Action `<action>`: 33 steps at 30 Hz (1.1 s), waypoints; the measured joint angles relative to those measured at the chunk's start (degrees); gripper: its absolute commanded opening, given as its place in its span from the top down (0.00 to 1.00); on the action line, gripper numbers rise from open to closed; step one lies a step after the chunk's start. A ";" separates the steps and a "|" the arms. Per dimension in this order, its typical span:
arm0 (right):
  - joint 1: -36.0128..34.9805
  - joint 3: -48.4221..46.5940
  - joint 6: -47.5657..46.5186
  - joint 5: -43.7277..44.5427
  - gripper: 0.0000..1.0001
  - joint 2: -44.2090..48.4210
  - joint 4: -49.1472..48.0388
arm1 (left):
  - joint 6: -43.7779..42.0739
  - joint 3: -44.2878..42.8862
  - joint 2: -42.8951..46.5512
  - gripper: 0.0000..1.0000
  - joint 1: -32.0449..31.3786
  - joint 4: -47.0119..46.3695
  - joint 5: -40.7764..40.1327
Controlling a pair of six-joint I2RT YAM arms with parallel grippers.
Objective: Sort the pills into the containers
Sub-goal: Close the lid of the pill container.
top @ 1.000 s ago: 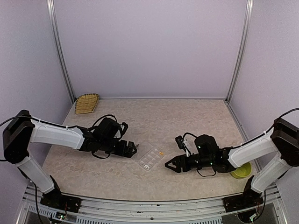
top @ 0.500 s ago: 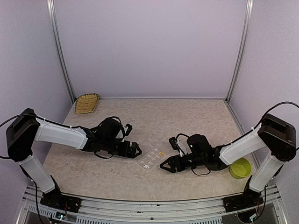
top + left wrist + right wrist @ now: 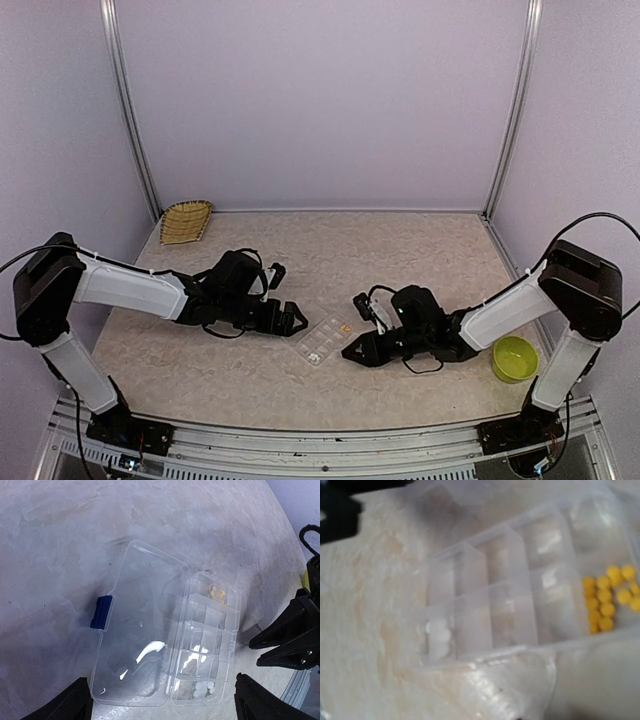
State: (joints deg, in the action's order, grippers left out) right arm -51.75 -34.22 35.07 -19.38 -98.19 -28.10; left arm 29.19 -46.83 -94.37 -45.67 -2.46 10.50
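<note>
Item, near right corner of the surface [image 3: 400,250]: yellow-green bowl [image 3: 514,359], contents not discernible. Item, left of it toward the middle: right jaws, low at the near-right side of the organizer box [image 3: 322,341], tips a little apart, nothing visible between them. Item, middle of the surface, nearer the near edge than the far: the organizer box, clear, its lid [image 3: 135,630] lying flat open with the blue latch [image 3: 101,612] outward, cells uncovered. Contents: yellow pills [image 3: 604,600] gathered in one cell at the far-right end; white pills [image 3: 438,632] in a cell at the opposite, near-left end; cells between mostly bare, one holding a greyish shape too blurred to name. Item, at the box's left side: left jaws, spread wide, holding nothing, poised over the lid. Item, far left corner: woven basket [image 3: 186,221]. Status, by estimate: sorting well advanced, two colours separated; no loose pills discernible on the surface, so any remainder is out of sight; lid not yet closed.
</note>
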 measured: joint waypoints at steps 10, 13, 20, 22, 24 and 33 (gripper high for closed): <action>-0.50 -1.90 -2.03 2.49 1.00 -2.80 2.38 | 0.15 0.46 0.00 0.04 0.59 -0.61 0.33; -0.76 -2.75 -2.64 3.37 1.00 -3.54 3.10 | 0.20 0.63 0.09 0.03 0.74 -0.68 -0.02; -0.96 -3.78 -3.13 4.96 1.00 -4.04 3.67 | 0.24 1.40 1.09 0.03 1.49 -0.96 -1.55; -0.96 -3.85 -3.21 5.27 1.00 -4.04 3.80 | 0.24 1.40 0.90 0.04 1.68 -0.98 -1.73; -0.96 -4.09 -3.39 5.57 1.00 -4.04 4.15 | 0.24 1.38 0.11 0.04 1.81 -1.03 -1.70; -0.98 -4.28 -3.80 6.43 1.00 -4.04 4.44 | 0.37 1.09 -3.82 0.04 1.84 -2.67 0.28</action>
State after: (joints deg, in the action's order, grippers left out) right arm -52.73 -38.50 31.27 -12.95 -102.24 -23.66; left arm 29.56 -45.74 -98.19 -43.83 -5.13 10.79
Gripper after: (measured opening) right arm 0.006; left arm 0.959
